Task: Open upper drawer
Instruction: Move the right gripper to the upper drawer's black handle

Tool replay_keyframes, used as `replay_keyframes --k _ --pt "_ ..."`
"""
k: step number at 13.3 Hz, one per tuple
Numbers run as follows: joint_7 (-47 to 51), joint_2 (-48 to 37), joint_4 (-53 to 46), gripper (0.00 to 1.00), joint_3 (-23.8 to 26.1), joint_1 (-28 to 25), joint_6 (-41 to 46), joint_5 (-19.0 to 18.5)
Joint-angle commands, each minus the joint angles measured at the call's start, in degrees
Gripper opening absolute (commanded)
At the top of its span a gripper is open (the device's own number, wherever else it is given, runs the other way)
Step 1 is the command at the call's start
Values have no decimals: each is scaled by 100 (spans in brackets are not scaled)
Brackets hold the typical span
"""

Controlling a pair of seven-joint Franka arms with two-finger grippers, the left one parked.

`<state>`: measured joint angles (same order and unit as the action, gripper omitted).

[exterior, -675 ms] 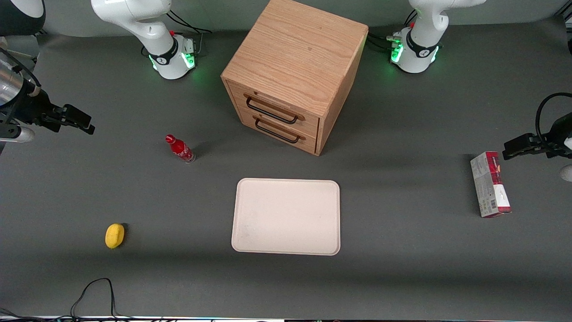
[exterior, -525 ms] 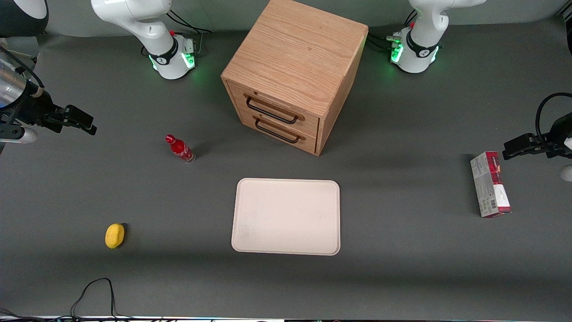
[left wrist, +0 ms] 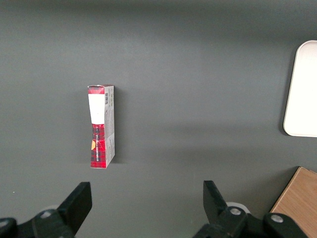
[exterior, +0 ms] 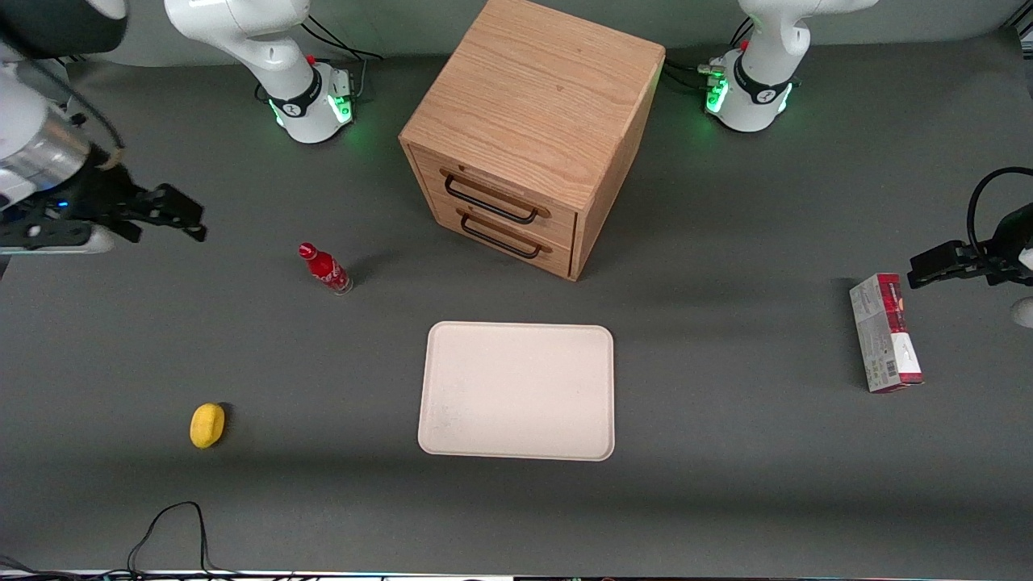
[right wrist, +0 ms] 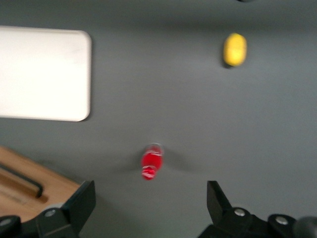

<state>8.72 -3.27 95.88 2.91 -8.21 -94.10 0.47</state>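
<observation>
A: From the front, where is the black two-finger gripper (exterior: 181,214) of the working arm?

B: High over the grey table (exterior: 726,484), toward the working arm's end, well apart from the light oak cube cabinet (exterior: 529,133). Its fingers stand spread, with nothing between them.

A: And the upper drawer (exterior: 492,192)?

B: The light oak upper drawer with its black bar handle sits flush in the cabinet face, just above the twin lower drawer (exterior: 502,230). Both are closed.

A: What else is on the table?

B: A small red bottle (exterior: 325,269) stands upright between the gripper and the cabinet. A cream rectangular tray (exterior: 517,391) lies nearer the camera than the cabinet. A yellow lemon (exterior: 207,424) lies near the working arm's end, and a red-and-white carton (exterior: 885,332) toward the parked arm's end.

A: The left wrist view?

B: The carton (left wrist: 101,126) lying flat, a tray edge (left wrist: 302,89) and a cabinet corner (left wrist: 297,198).

A: The right wrist view?

B: The gripper (right wrist: 151,203) open, its two fingers wide apart, above the bottle (right wrist: 151,162). The lemon (right wrist: 235,49), the tray (right wrist: 44,74) and the upper drawer (right wrist: 20,186) with its handle also show.
</observation>
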Motion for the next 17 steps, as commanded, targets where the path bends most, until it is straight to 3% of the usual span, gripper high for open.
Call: replay_keyframes --k 1,4,5,6,9,10,13,15,17 --pt "96 483 -814 100 1041 -23 453 -12" --pt "-114 774 -1272 100 2166 -23 516 -12" --pt "-646 923 -1360 100 2466 -23 516 40" --pt "-1139 1047 -1492 100 2538 -23 524 336" --pt "-1801 1416 -1563 100 2486 -23 735 2048" --pt "-1995 1469 -1554 100 2495 -23 735 2140" --pt "-2496 1636 -1178 100 2521 -40 587 1993" --pt "-2725 1681 -503 100 2652 -58 -113 1466" --pt "-2865 1733 26 100 2723 -58 -774 1394"
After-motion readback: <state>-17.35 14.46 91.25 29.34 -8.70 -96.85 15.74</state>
